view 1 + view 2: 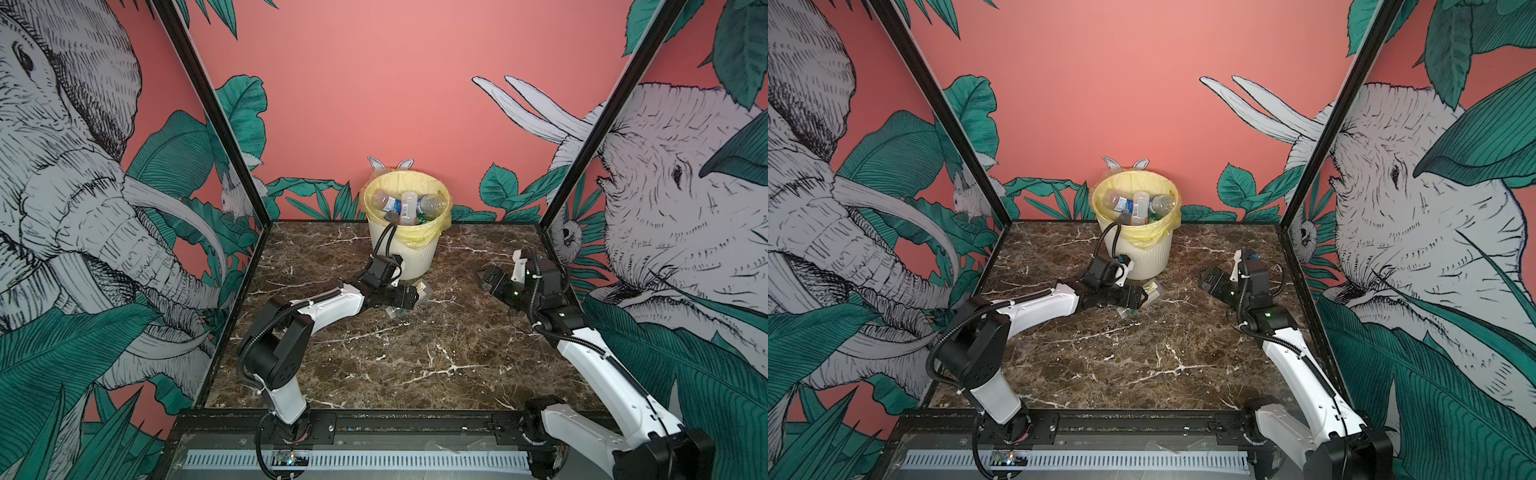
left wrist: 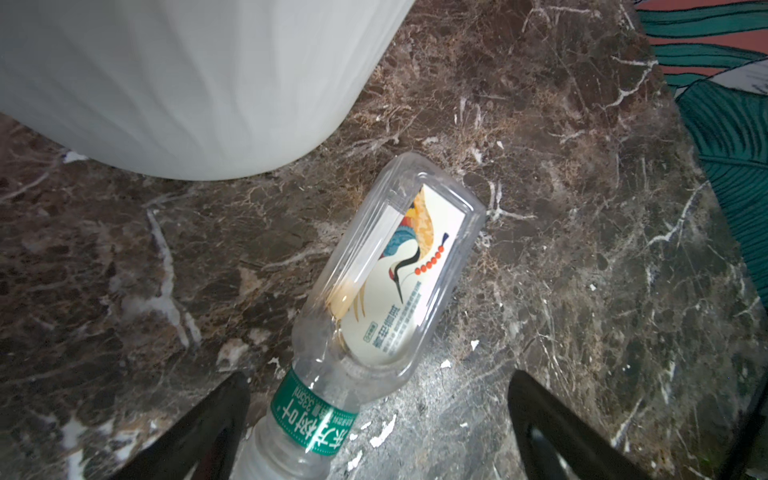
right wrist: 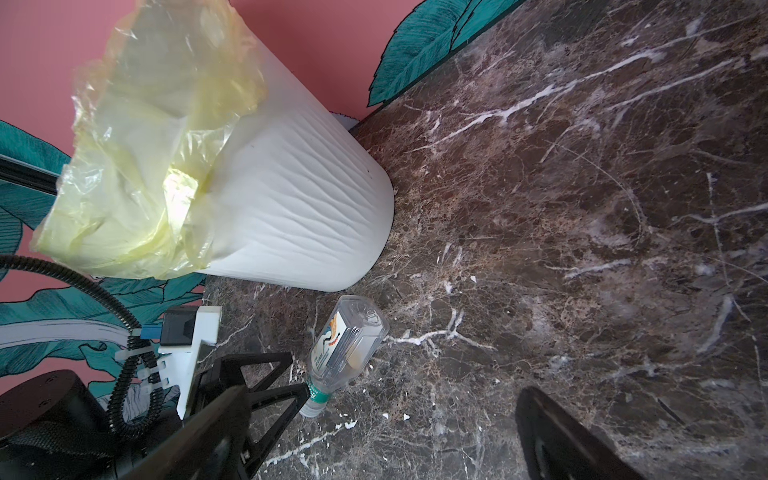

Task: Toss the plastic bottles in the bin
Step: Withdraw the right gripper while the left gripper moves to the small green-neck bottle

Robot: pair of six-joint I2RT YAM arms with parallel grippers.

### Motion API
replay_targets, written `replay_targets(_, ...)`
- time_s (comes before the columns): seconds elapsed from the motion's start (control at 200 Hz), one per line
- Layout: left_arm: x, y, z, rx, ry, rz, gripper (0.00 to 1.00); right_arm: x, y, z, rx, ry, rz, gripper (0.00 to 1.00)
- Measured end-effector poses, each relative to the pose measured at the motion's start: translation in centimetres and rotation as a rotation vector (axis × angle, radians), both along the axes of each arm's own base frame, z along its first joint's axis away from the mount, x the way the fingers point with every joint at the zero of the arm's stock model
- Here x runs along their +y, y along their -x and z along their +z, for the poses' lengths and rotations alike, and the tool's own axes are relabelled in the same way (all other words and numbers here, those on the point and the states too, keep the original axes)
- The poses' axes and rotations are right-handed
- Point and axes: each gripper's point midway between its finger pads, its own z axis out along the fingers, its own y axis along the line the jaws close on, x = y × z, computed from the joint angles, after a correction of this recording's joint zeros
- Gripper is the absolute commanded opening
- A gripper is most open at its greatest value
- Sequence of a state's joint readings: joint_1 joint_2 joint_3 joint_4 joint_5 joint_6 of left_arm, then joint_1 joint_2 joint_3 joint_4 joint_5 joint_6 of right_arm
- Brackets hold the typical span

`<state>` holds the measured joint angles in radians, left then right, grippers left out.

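Biggest worry for me is the grab point. The last loose bottle [image 2: 399, 266] lies on its side on the worktop [image 1: 415, 353], just in front of the bin [image 1: 419, 262] and not touching it. The left fingers [image 2: 199, 428] are spread wide on either side of its neck end, by the green band, not around the flat labelled body. If they close there, I reckon the slick, tapering plastic could squirt forward or spin away, maybe up against the foot of the bin, where it's awkward to reach.

Second thing: the bottles already inside [image 1: 407, 205] are heaped close to the rim, so a sloppy drop could leave this one perched on top, or it could roll back out. The left arm's cable [image 1: 386, 237] also loops right in front of the yellow bag [image 1: 419, 237]. A careless lift might snag the overhang or nudge the bin.

Pose-wise, the left arm [image 1: 332, 307] is stretched low and forward, angled right towards the middle, with its wrist tilted steeply down towards the worktop and pointing along the bottle. Nothing is pinched yet.

The right arm [image 1: 582, 349] is folded up on the far right, well apart from the bottle. The right fingers [image 3: 561, 432] are spread and empty, aimed left towards the bin.
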<state>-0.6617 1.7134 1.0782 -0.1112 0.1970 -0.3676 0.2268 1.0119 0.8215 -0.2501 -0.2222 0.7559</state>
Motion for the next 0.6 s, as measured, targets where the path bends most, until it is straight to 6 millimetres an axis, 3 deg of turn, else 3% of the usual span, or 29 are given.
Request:
replay_targets(0.37,-0.6,0.0,-3.0,0.003,-0.067,-0.012,0.96,-0.1,-0.1,0.1,-0.004,-0.005,-0.002,0.99)
replay_targets(0.6,-1.3,-0.3,-3.0,-0.013,-0.070,-0.018,0.95,-0.1,-0.1,0.0,-0.001,-0.012,0.000,0.99)
